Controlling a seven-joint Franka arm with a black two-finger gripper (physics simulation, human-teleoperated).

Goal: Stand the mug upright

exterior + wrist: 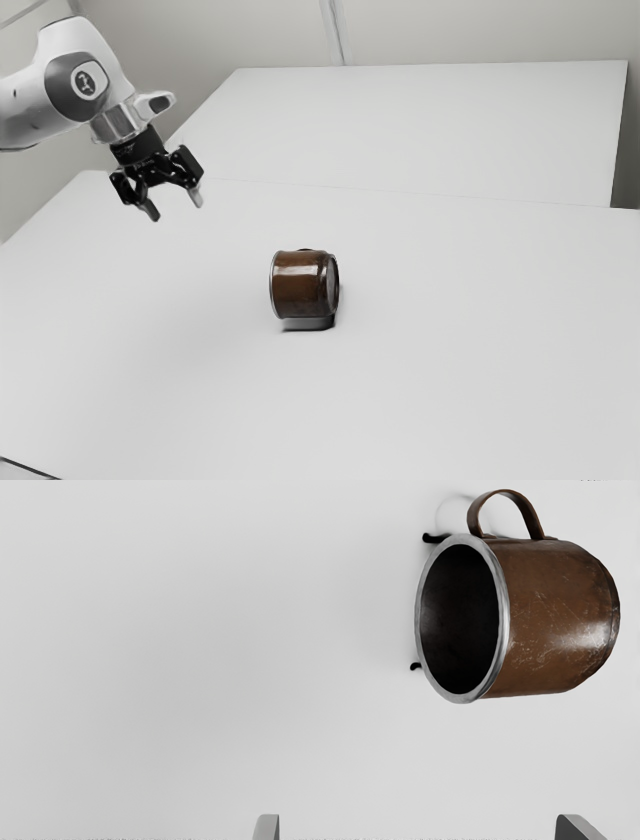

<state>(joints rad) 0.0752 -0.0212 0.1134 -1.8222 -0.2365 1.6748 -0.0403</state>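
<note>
My gripper (174, 207) hangs above the table at the exterior view's upper left, its two fingers wide apart with nothing between them. The brown mug (298, 285) with a silver rim lies on its side on the table, lower in that view and off to the exterior view's right of the gripper. Its mouth faces the exterior view's left, its base the right. In the wrist view the mug (555, 620) shows its dark inside and its handle, which points away from my gripper (417, 827). The mug and the fingers do not touch.
The white table (450, 380) spreads around the mug on all sides. Behind it, a pale raised panel or surface (430, 130) stretches across the back of the exterior view. A thin dark line (28, 468) crosses the near corner at the exterior view's left.
</note>
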